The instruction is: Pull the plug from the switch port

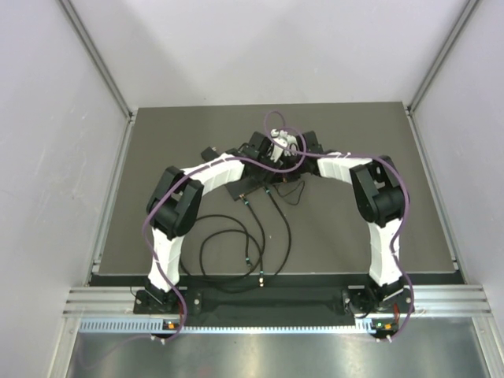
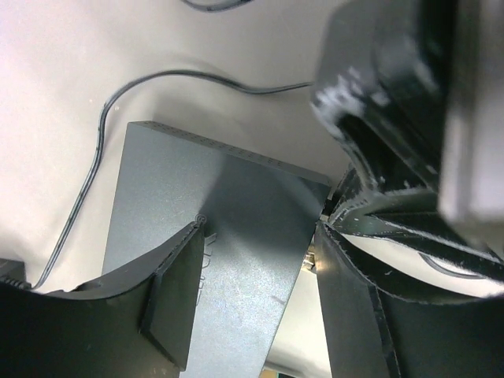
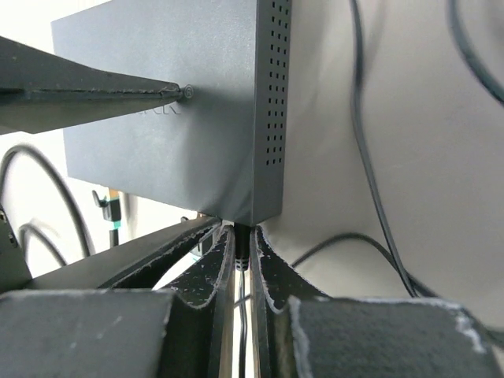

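- Left wrist view: the switch (image 2: 236, 236) lies flat on the worktop (image 2: 63, 71), and the left pincer (image 2: 258, 228) stands about half open astride it, one finger over its top face and the other at its edge; we cannot tell whether the pads actually press it. If they get no bite, we judge the box will slide along with the pull instead of giving up the plug
- Right wrist view: the right pincer (image 3: 242, 235) is closed tight on the plug (image 3: 242, 249), right where it enters the narrow edge of the switch at the corner. The hold sits on the very ends of the fingers, so we think they could slip off; a crooked pull could also jam the plug, and a latch, if there is one, would hold it fast
- Top external view: both pincers crowd together over the far middle of the worktop and hide part of the switch, while loose cables (image 1: 244, 236) loop nearby. We fear the pincers knocking each other, or a cable snagging if the right arm (image 1: 378, 213) draws back
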### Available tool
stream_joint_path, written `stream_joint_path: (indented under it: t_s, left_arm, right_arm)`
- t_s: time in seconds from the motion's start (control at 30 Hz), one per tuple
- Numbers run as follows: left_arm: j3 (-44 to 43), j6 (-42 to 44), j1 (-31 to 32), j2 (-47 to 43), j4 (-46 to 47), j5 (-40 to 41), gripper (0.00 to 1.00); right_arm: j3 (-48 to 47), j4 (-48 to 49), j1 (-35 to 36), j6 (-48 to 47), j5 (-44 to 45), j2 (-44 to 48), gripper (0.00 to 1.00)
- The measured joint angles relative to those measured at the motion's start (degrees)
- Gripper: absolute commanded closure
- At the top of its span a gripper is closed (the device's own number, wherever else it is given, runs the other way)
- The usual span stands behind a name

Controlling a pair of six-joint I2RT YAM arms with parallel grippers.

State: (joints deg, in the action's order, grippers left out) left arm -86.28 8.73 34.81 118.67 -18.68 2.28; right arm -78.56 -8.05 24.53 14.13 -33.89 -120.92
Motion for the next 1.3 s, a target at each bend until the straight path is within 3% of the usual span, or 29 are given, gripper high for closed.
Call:
stream_joint_path:
  t_s: [0.13,0.37,0.63,0.97,1.1,1.3]
  left_arm:
    - [-0.5,-0.3,0.0,0.3,0.3,-0.5,0.45]
    - [-0.7,0.3,-1.8,1.0,2.1,1.4,0.45]
    - [2.5,0.4,-3.7,-0.4,6.1,1.8,0.39]
    - [10.4,-1.7,-3.8,-9.4,3.2,-4.2,0.32]
    - [11.1,-3.9,-3.8,-15.0,1.9,-6.3,0.3]
    - [11.1,-8.1,-3.8,-22.2,2.1,-6.4,0.29]
  right_arm:
    - [2.4,1.7,0.6,0.0,4.6,2.1,1.0]
    - [4.0,-3.5,1.2,-1.6,10.5,5.0,1.0]
    - [5.9,-2.9,0.3,-0.4,7.3,6.0,1.0]
    - [6.3,-2.3,-9.6,4.2,3.0,7.4,0.99]
    - [7.2,-5.2,-11.9,3.9,7.6,11.8,0.99]
    - [8.5,-9.6,-15.2,2.5,21.3,18.9,0.96]
